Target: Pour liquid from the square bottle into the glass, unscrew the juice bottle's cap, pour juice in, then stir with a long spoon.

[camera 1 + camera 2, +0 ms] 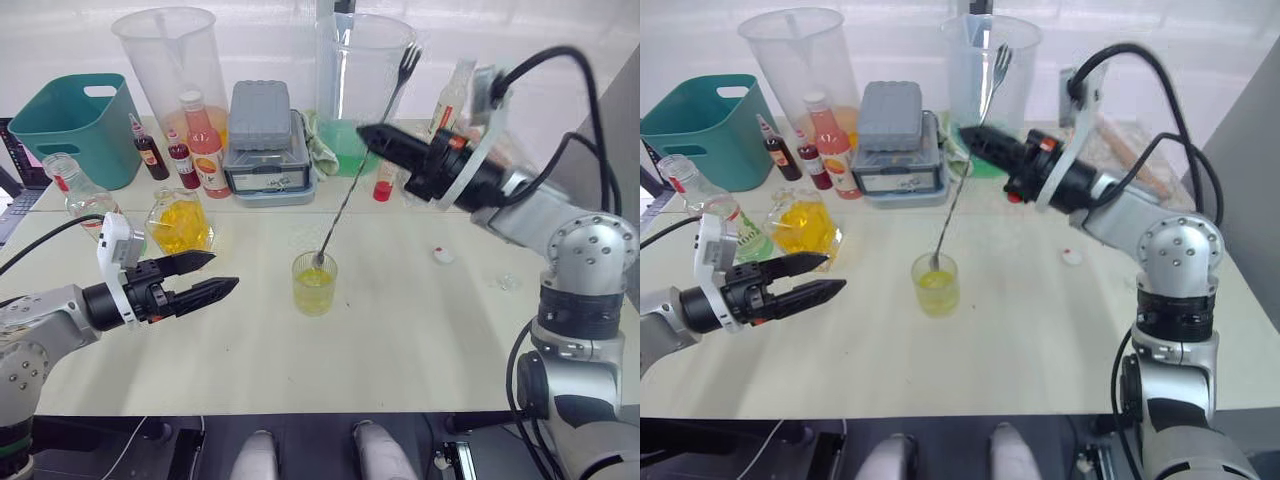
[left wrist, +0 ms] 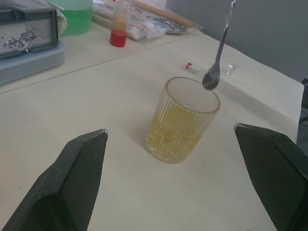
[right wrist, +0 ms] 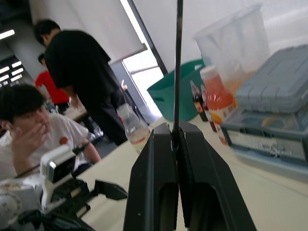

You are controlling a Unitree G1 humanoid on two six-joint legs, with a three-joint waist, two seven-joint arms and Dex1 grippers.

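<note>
The glass (image 1: 314,283) stands mid-table, about half full of yellow liquid (image 2: 175,132). My right gripper (image 1: 375,138) is shut on the long spoon (image 1: 355,185), which slants down so its small bowl (image 2: 211,79) hangs at the glass's far rim, above the liquid. Left of the glass, my left gripper (image 1: 222,270) is open and points at it, its fingers (image 2: 72,178) wide apart and holding nothing. The square bottle (image 1: 180,222) sits behind that gripper. Further left is the juice bottle (image 1: 80,195). The white cap (image 1: 443,255) lies on the table right of the glass.
Along the back stand a teal bin (image 1: 75,125), two large clear pitchers (image 1: 170,60) (image 1: 360,70), an orange-red bottle (image 1: 205,145), small dark bottles (image 1: 150,150) and a grey box (image 1: 262,140). A red cap (image 1: 383,190) lies near. People (image 3: 72,72) are beyond the table's left side.
</note>
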